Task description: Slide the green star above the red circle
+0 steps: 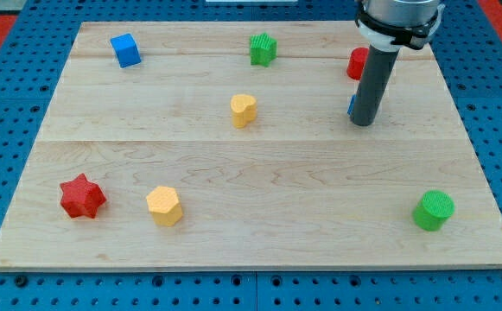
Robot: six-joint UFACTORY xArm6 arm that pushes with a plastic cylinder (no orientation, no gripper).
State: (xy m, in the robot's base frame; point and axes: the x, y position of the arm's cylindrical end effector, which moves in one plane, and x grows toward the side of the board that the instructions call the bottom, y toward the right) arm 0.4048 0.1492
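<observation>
The green star (263,48) sits near the view's top, just right of centre. The red circle (356,63) is at the top right, level with the star and partly hidden behind my rod. My tip (365,123) rests on the board just below the red circle, well to the right of and below the green star. It touches neither the star nor the circle as far as I can see. A sliver of a blue block (351,105) shows at the rod's left edge, mostly hidden behind it.
A blue cube (125,49) is at the top left and a yellow heart (244,110) near the centre. A red star (82,196) and a yellow hexagon (164,206) lie at the bottom left. A green cylinder (433,210) is at the bottom right. The wooden board (251,173) ends at blue pegboard.
</observation>
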